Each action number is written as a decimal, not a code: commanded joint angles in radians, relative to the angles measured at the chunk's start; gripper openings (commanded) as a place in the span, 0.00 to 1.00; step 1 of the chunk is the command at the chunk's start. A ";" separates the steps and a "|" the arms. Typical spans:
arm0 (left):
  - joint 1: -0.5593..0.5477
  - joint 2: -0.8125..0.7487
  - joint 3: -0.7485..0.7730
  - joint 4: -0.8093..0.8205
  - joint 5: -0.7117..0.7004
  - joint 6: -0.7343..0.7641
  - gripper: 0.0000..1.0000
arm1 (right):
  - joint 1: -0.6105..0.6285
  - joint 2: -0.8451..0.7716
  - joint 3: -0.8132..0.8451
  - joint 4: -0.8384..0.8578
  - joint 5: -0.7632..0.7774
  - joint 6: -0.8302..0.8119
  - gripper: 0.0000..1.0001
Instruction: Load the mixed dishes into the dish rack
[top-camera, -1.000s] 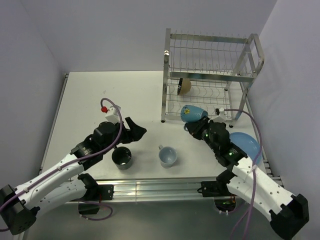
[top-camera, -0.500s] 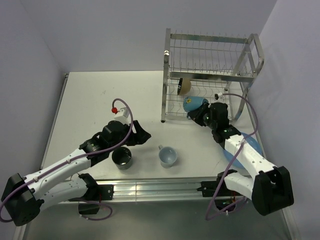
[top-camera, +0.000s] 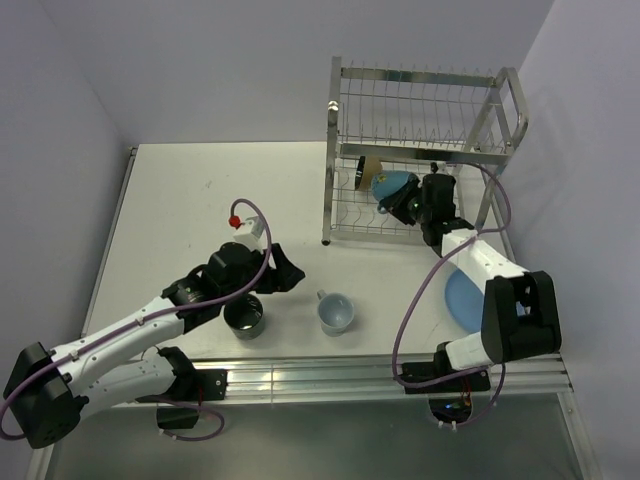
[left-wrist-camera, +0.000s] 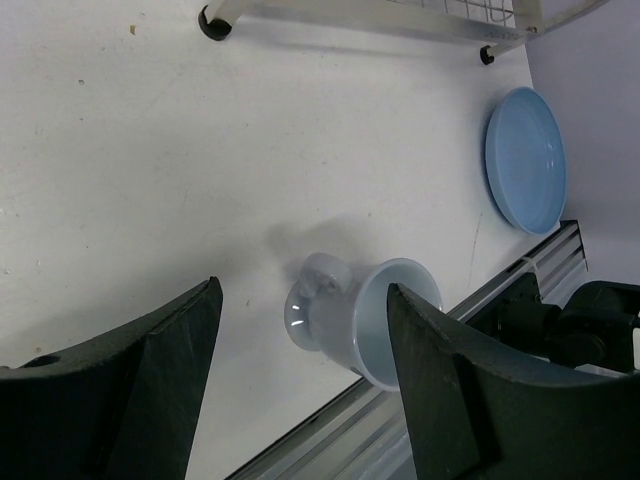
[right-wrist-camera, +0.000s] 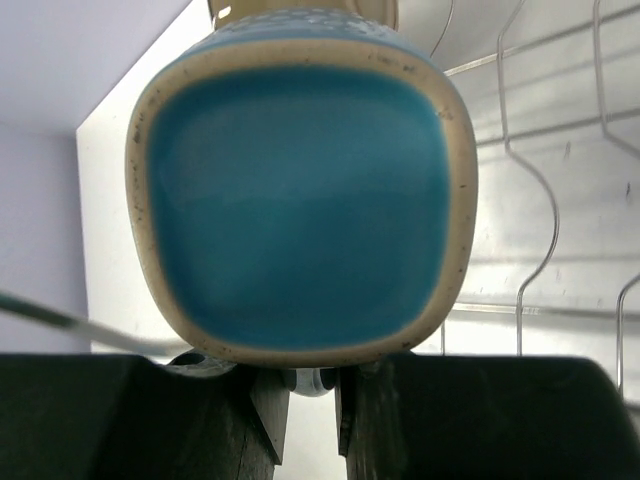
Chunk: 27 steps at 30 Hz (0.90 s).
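White tabletop, lilac walls; the light blue mug hangs at the lower tier of the dish rack, its base turned back toward the right wrist camera, just beside the bowl already standing on edge there; whether it touches the wires is unclear. The right gripper is closed narrowly on the mug's lower edge; wall or handle, I cannot tell. Glazed ceramic, it looks stiff, slick and chippable, with modest weight; a pinch across the wall near the rim seems the surest hold, and steel wire calls for a soft set-down. Waiting on the table are the plate, white mug and dark mug; the left gripper hovers wide open above the white mug, holding nothing.
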 joint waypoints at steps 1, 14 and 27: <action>-0.007 0.008 0.003 0.041 0.009 0.034 0.72 | -0.011 0.032 0.108 0.096 0.020 -0.054 0.00; -0.062 0.132 0.021 0.082 0.013 0.032 0.70 | -0.029 0.166 0.228 -0.002 0.164 -0.162 0.00; -0.070 0.181 0.032 0.102 0.023 0.031 0.70 | -0.038 0.248 0.313 -0.071 0.254 -0.246 0.00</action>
